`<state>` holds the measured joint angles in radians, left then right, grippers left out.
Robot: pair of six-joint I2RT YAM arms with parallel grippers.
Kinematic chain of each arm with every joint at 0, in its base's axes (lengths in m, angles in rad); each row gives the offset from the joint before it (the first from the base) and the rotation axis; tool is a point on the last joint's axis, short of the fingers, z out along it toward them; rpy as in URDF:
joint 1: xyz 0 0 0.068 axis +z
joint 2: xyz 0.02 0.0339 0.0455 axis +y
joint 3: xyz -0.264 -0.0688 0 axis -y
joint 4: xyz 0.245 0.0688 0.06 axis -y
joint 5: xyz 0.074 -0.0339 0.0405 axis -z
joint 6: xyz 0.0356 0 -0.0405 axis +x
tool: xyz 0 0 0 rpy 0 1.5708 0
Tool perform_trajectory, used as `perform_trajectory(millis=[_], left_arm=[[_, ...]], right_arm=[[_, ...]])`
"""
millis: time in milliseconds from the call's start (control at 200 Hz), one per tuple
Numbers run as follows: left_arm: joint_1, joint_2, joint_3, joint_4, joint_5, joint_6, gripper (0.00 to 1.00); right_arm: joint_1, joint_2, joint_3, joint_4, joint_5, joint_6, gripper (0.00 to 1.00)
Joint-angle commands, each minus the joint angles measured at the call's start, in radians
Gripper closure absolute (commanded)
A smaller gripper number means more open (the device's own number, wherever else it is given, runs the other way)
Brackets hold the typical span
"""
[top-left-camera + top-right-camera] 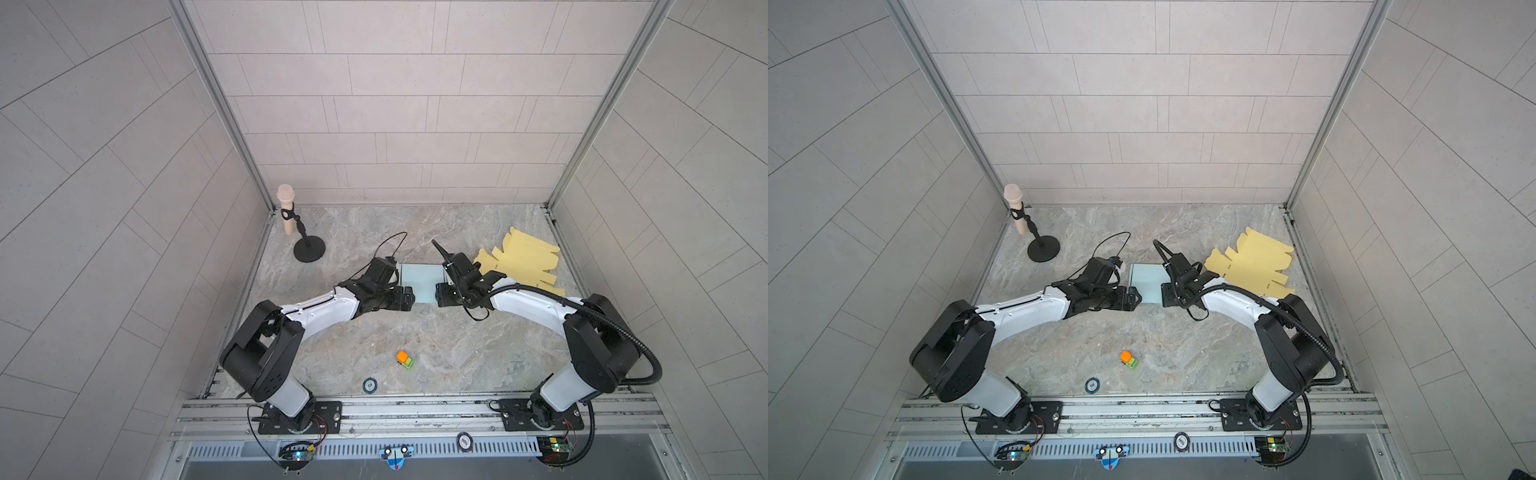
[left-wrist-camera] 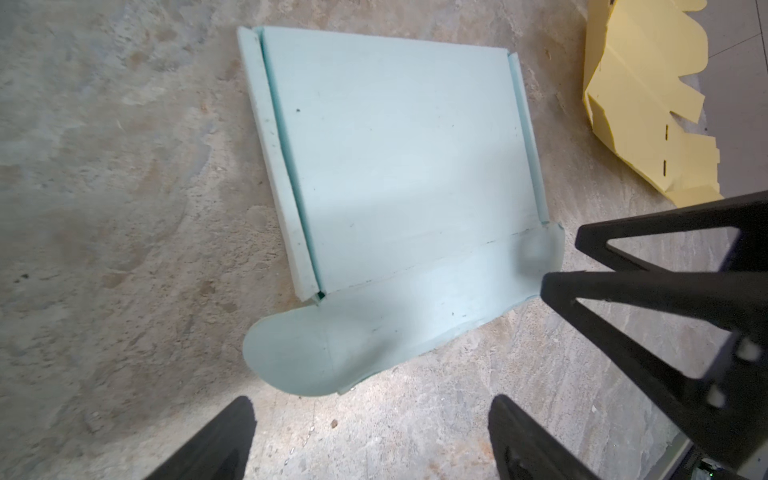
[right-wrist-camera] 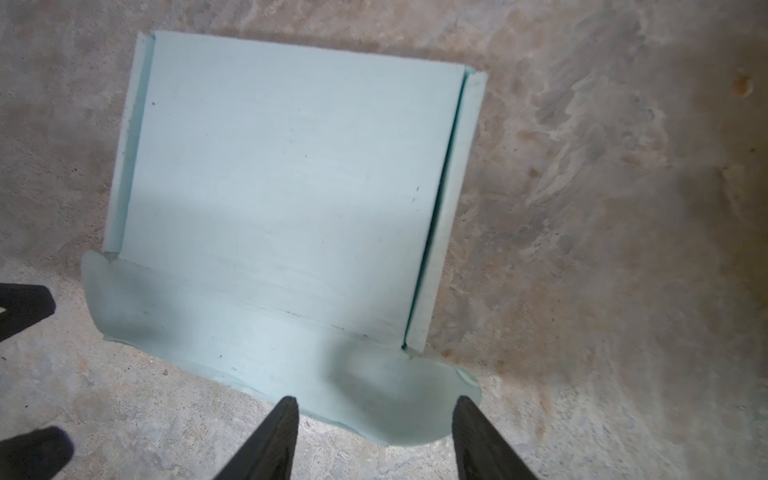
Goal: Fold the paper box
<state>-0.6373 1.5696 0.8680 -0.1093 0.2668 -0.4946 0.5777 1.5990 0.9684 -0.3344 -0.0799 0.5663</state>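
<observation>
The paper box (image 1: 422, 282) (image 1: 1148, 282) is a pale blue blank lying mostly flat in the middle of the table, with narrow side strips folded up and a curved flap with rounded ends along its near edge (image 2: 395, 166) (image 3: 291, 187). My left gripper (image 1: 409, 297) (image 1: 1136, 297) (image 2: 372, 405) is open just short of the flap's left rounded end, with only bare table between its fingers. My right gripper (image 1: 438, 295) (image 1: 1163, 295) (image 3: 376, 403) is open, its two fingertips straddling the flap's right rounded end. Its fingers (image 2: 582, 241) also show in the left wrist view.
A stack of yellow box blanks (image 1: 523, 262) (image 1: 1254, 266) (image 2: 636, 83) lies at the right behind the right arm. A microphone on a black stand (image 1: 291, 220) is at the back left. A small orange and green toy (image 1: 404, 359) and a round disc (image 1: 369, 385) lie near the front.
</observation>
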Motion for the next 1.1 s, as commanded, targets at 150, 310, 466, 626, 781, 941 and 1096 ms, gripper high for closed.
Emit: perform_trajectory(millis=[150, 310, 466, 626, 781, 941, 1096], left_arm=[[-0.041, 0.024, 0.064, -0.038, -0.047, 0.004, 0.13], [-0.041, 0.043, 0.066, -0.022, -0.053, -0.002, 0.13], [-0.041, 0.075, 0.088, -0.021, -0.047, 0.007, 0.13], [-0.041, 0.099, 0.1, -0.011, -0.038, 0.006, 0.14], [-0.041, 0.111, 0.095, 0.005, -0.031, -0.002, 0.14], [-0.041, 0.121, 0.085, 0.018, -0.028, -0.008, 0.14], [-0.041, 0.129, 0.077, 0.037, -0.02, -0.012, 0.14]], right_arm=[[0.006, 0.019, 0.004, 0.034, -0.009, 0.025, 0.38], [0.005, 0.041, -0.001, 0.046, -0.02, 0.032, 0.38], [0.006, 0.04, -0.012, 0.06, -0.014, 0.045, 0.37], [0.007, 0.05, -0.014, 0.075, -0.03, 0.051, 0.37], [0.006, 0.064, -0.018, 0.094, -0.052, 0.067, 0.37], [0.008, 0.069, -0.023, 0.104, -0.052, 0.076, 0.36], [0.011, 0.07, -0.029, 0.113, -0.056, 0.083, 0.36]])
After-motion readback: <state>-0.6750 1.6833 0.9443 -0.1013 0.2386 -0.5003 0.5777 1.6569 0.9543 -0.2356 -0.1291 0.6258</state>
